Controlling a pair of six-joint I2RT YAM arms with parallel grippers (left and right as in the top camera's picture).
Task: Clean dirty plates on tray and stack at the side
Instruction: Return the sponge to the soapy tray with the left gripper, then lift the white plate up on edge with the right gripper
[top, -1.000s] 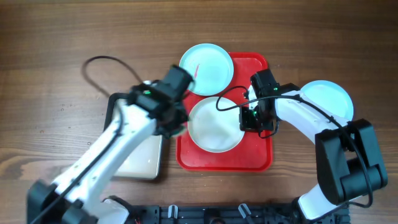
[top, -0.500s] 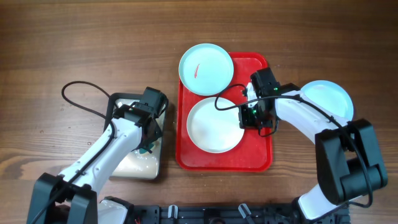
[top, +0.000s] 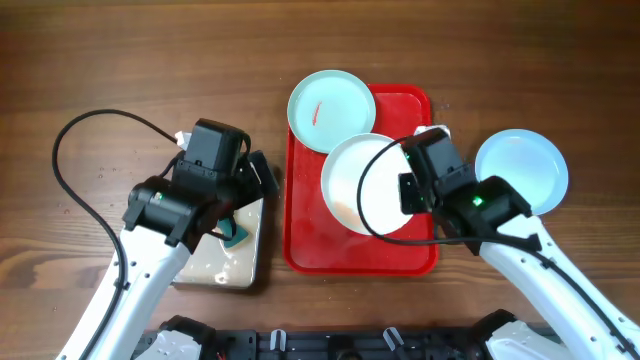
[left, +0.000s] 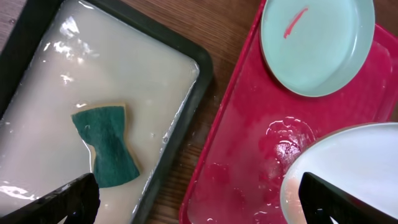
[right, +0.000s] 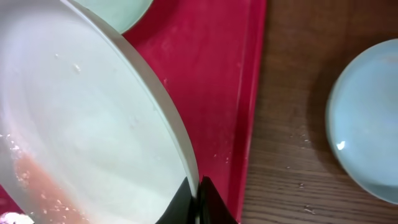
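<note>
White plate (top: 340, 180) is what your right fingers (right: 210, 204) are pinching: they are pressed onto its rim from both sides, one above and one below. You have the plate tilted over the red tray (top: 300, 250), above its middle and right half. Your right wrist view shows a faint pinkish film and some specks near the plate's lower left edge. You cannot tell whether the plate's far edge touches the tray.

Your left fingers (left: 65, 202) are spread wide and hold nothing. They hang over the cream tray (left: 186, 106), which has a dark rim and shallow milky water in it. A teal sponge (left: 106, 146) lies flat in that water, between the two fingers and apart from both.

The red tray sits just beside the cream tray, to its right, and its floor is wet. A smeared blue plate (top: 332, 98) rests on the red tray's far left corner, overhanging the rim, with a short red streak on its left half. The other blue plate (top: 525, 165) lies flat on the wooden counter (top: 100, 60), right of the red tray, apart from it.
</note>
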